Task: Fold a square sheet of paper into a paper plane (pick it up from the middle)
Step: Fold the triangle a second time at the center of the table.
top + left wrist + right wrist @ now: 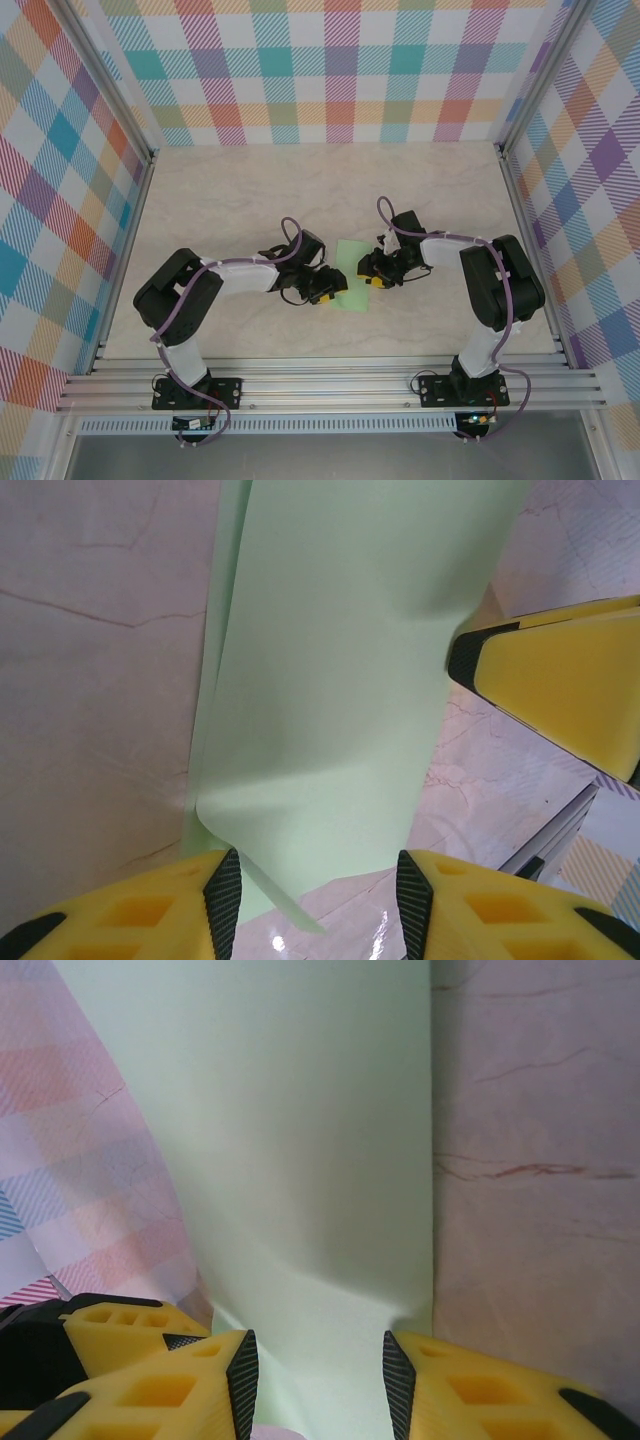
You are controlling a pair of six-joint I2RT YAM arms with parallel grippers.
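A thin pale-green sheet of paper [352, 285], folded over on itself into a long narrow shape, sits at the middle of the pale marbled surface [250, 190], between the two arms. The left end effector [330, 290] meets it from the left, at the near part of its edge. The right end effector [372, 272] meets it from the right, a little farther back.

In the left wrist view the paper runs up and away from the left end effector [320, 890]. Its near end dips into the gap between the yellow, black-padded fingers [225, 900], and a second layer shows along its left edge. A yellow finger [560, 680] of the right end effector is at the paper's right edge.

In the right wrist view the paper fills the gap of the right end effector [318, 1370], with a soft dent close to the right pad [398, 1380].

Both pairs of fingers stand partly spread with the paper between them. I cannot tell whether either pair actually presses it.

Plaid-patterned walls [340, 70] enclose the surface.
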